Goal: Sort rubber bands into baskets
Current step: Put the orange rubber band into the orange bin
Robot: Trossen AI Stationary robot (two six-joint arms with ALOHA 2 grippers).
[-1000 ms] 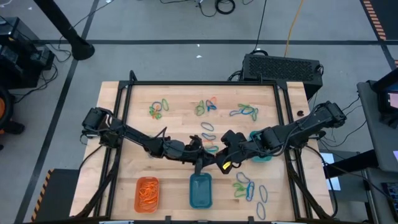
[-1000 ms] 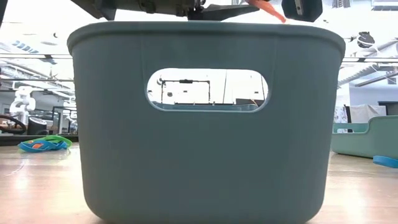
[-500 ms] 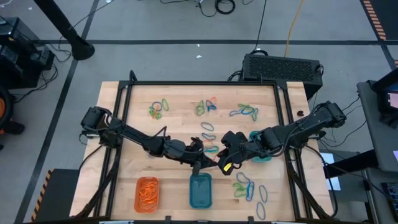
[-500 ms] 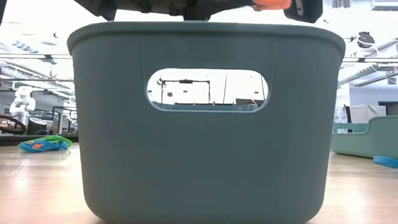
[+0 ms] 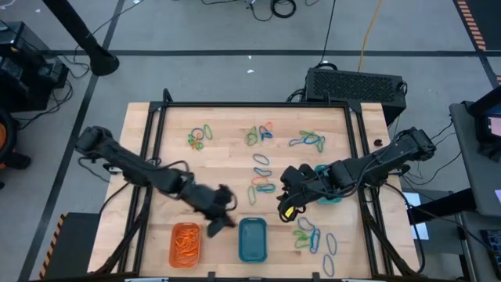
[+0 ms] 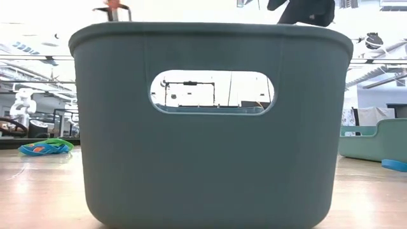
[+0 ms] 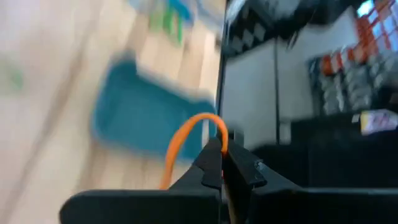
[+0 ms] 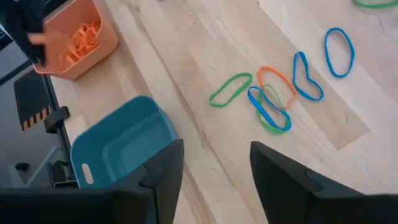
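The left gripper (image 5: pixel 223 222) hangs just beside the orange basket (image 5: pixel 185 244), between it and the blue basket (image 5: pixel 252 240), its fingers (image 7: pixel 214 163) pressed together on an orange rubber band (image 7: pixel 186 138) that loops up from the tips. Both baskets sit at the table's near edge (image 5: pixel 149 270), leaving a strip of wood wider than a basket between them. The orange basket already holds a heap of orange bands (image 8: pixel 84 37).

The right gripper (image 5: pixel 291 205) hovers over the middle of the table, up and to the right of the blue basket, its fingers (image 8: pixel 163 171) spread apart with nothing between them. Below it lies a small knot of 5 bands: green, orange and blue loops (image 8: pixel 273 93), some overlapping. The teal-green basket (image 5: pixel 329 193) sits farther right of the blue basket, mostly covered by the right arm. More loose bands lie in 3 clusters (image 5: pixel 258 135) near the far edge and in a group (image 5: pixel 313 235) just right of the blue basket; the widest bare wood is on the far-left part of the table.

In the low view the blue basket's wall (image 6: pixel 210 159) fills nearly everything, hiding the table behind it; only slivers of both arms show above its rim. The left wrist view is smeared, so the blue basket (image 7: pixel 146 115) there is a vague shape.
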